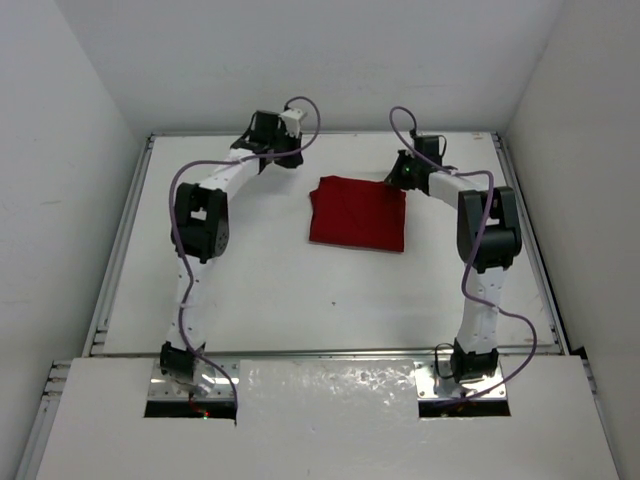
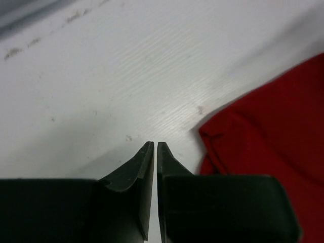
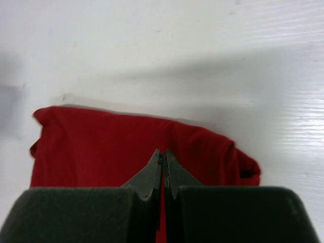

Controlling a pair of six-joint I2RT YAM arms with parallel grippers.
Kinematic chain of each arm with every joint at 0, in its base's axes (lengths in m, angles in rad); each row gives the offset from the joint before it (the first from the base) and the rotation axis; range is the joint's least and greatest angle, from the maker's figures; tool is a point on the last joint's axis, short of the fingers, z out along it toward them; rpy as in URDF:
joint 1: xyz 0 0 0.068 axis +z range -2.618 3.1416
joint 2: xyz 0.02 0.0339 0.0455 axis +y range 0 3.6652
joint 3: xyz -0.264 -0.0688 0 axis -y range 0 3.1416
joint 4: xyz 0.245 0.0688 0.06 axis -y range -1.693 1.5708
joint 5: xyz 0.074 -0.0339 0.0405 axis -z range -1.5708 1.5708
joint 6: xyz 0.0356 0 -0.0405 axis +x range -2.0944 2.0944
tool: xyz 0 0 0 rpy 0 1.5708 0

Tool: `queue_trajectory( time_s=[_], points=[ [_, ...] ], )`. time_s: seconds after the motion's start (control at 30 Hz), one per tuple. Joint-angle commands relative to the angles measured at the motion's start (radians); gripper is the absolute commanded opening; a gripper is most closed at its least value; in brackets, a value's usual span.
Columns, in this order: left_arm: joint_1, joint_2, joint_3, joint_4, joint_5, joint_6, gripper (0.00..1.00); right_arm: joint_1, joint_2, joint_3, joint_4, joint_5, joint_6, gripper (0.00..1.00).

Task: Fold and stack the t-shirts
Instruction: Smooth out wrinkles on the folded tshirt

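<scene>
Where the t-shirt [image 1: 357, 213] lies: on the far middle of the white table [image 1: 260, 290]. We see it folded into a dark red rectangle, flat, with a few soft wrinkles.
Left gripper [image 2: 154, 147]: fingers drawn together with only a thin slit between them, nothing in them, tips over bare tabletop.
Left gripper to shirt: in the left wrist view the shirt's corner sits just beside the tips, to the right. A strip of bare white table lies between them, so no contact.
Right gripper [image 3: 162, 153]: fingers pressed together, tips over the red cloth, inside the shirt's outline. We cannot tell whether any cloth is caught between them.
Right arm [image 1: 487, 230]: it bends in from the right, and from above its wrist covers the shirt's far right corner.
Left arm [image 1: 200, 215]: it bows out to the left and reaches to the far edge, with its wrist just off the shirt's far left corner.
Cable [image 1: 318, 122]: a purple loop above the left wrist, and another trails off the right arm. We see both apart from the cloth.
Surroundings: white walls [image 1: 60, 150] on three sides and a metal rail [image 1: 122, 240] along the table's edge.
</scene>
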Motion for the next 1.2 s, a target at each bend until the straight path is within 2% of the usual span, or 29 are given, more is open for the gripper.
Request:
queue_trajectory(
  time_s=[0.0, 0.03, 0.1, 0.2, 0.3, 0.4, 0.5, 0.67, 0.87, 0.97, 1.17],
  points=[
    [-0.018, -0.201, 0.004, -0.015, 0.13, 0.007, 0.06, 0.025, -0.079, 0.034, 0.045, -0.07, -0.044, 0.0],
    [-0.024, -0.228, -0.082, -0.017, 0.206, -0.003, 0.06, 0.03, -0.08, 0.038, 0.059, -0.095, -0.042, 0.0],
    [-0.046, -0.296, -0.186, -0.019, 0.271, -0.015, 0.06, 0.045, -0.071, 0.072, 0.108, -0.165, -0.001, 0.0],
    [-0.052, -0.348, -0.425, 0.022, 0.418, -0.073, 0.06, 0.082, 0.027, 0.162, 0.147, -0.317, 0.074, 0.0],
    [-0.07, -0.399, -0.55, 0.107, 0.46, -0.11, 0.06, 0.128, 0.097, 0.257, 0.133, -0.339, 0.111, 0.0],
    [-0.104, -0.416, -0.584, 0.132, 0.478, -0.102, 0.06, 0.162, 0.183, 0.322, 0.142, -0.38, 0.157, 0.0],
    [-0.11, -0.417, -0.628, 0.185, 0.471, -0.115, 0.06, 0.186, 0.228, 0.313, 0.248, -0.449, 0.237, 0.0],
    [-0.104, -0.396, -0.699, 0.193, 0.391, -0.115, 0.06, 0.212, 0.285, 0.319, 0.287, -0.5, 0.279, 0.0],
    [-0.107, -0.328, -0.742, 0.147, 0.302, -0.072, 0.05, 0.211, 0.35, 0.354, 0.222, -0.463, 0.266, 0.0],
    [-0.118, -0.319, -0.767, 0.15, 0.279, -0.052, 0.05, 0.211, 0.415, 0.431, 0.175, -0.454, 0.257, 0.0],
    [-0.124, -0.301, -0.803, 0.116, 0.25, 0.007, 0.05, 0.194, 0.498, 0.543, 0.092, -0.339, 0.239, 0.0]
  ],
)
